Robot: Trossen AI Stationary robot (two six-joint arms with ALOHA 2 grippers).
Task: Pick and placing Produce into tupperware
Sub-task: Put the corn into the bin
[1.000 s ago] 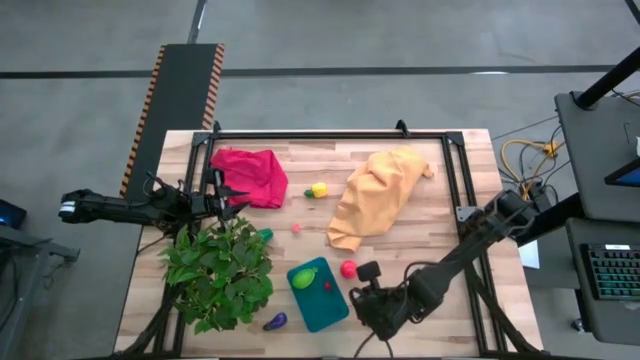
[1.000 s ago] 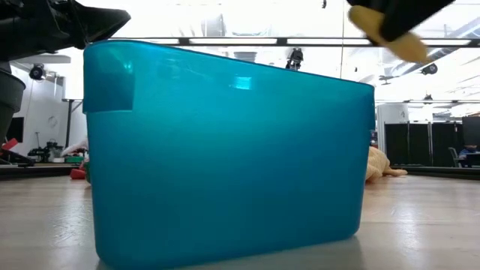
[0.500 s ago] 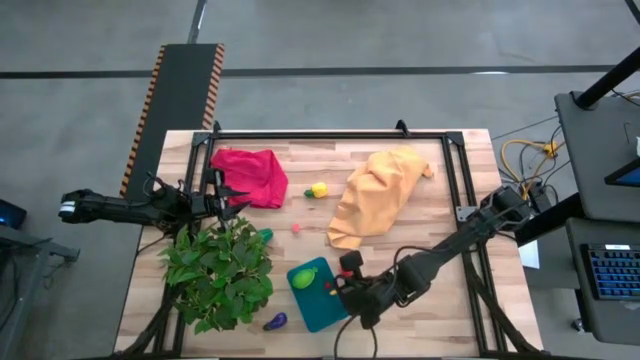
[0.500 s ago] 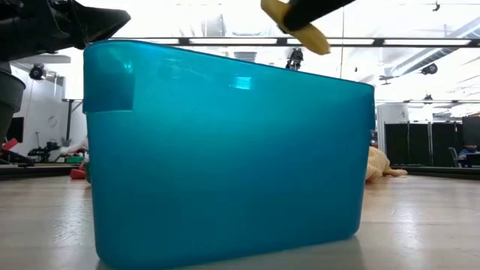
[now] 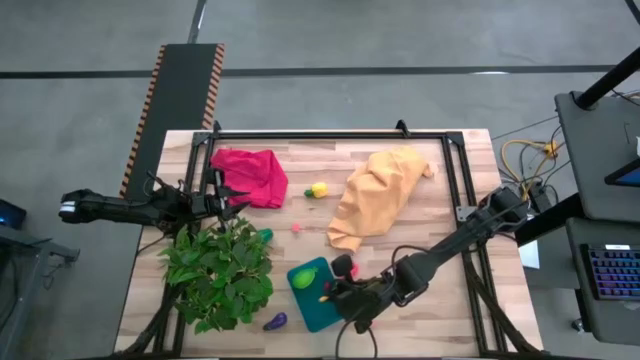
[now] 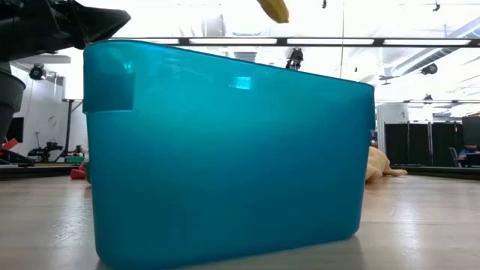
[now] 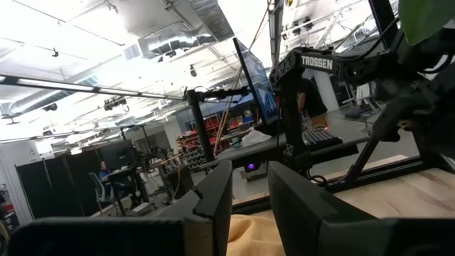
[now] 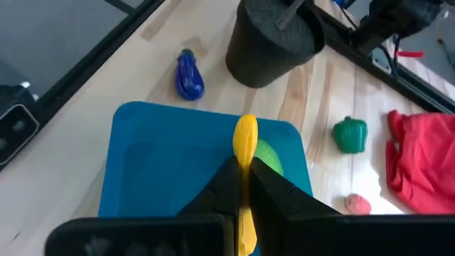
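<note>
The teal tupperware (image 5: 312,300) stands near the table's front edge and fills the low view (image 6: 225,150). A green produce piece (image 8: 270,155) lies inside it. My right gripper (image 5: 334,292) hovers over the container, shut on a long yellow produce piece (image 8: 246,136); the piece's tip shows at the top of the low view (image 6: 274,7). My left gripper (image 5: 228,200) waits at the table's left edge by the plant, fingers open (image 7: 250,192) with nothing between them. My right gripper pinches the yellow piece between its two fingers at the piece's rear part (image 8: 244,171). The fingers slant down from the table's right side and lie along the piece. Its free end (image 8: 246,128) sticks out past the fingertips, lifted clear above the tupperware.
A leafy plant (image 5: 220,272) in a black pot (image 8: 274,39) stands left of the container. A purple piece (image 5: 275,321), a green one (image 8: 350,135), a pink one (image 5: 296,228), a yellow one (image 5: 318,189) and a red one (image 5: 344,264) lie loose. Red cloth (image 5: 250,175) and orange cloth (image 5: 378,198) lie behind.
My right gripper has gone toward the table's left edge with the yellow piece, from beside the tupperware's right end to over it, and has turned at the wrist on the way. In the low view the piece has passed leftward above the container's rim.
</note>
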